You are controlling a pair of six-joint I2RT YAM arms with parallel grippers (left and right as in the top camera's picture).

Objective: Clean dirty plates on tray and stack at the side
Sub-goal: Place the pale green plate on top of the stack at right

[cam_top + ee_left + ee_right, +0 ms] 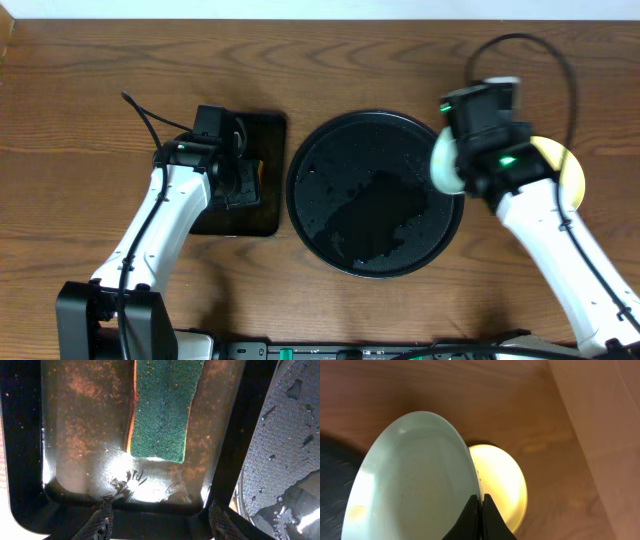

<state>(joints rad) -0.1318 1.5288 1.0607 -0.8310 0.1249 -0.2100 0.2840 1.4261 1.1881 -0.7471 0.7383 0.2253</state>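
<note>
Mint-white plate (415,485) tilted steeply, rim pinched in my right gripper (481,497), fingers closed tight on it, over the right rim of the round black tray (340,150). Yellow plate (502,485) just beyond, flat on the table (100,80) toward its right edge. My left gripper (160,520) partly open, empty, above the rectangular tray (30,460) holding a green sponge (162,410), left of table centre.

You're at a lab-style robot bench, not a real kitchen: the left arm (150,225) and right arm (560,235) rise from the near edge of a bare wooden table (80,80), a black cable (545,50) loops loose, and the only kitchenware is a green sponge (160,410), a wet rectangular tray (75,425), a round tray (340,160), a yellow plate and a mint-white plate (415,485).
</note>
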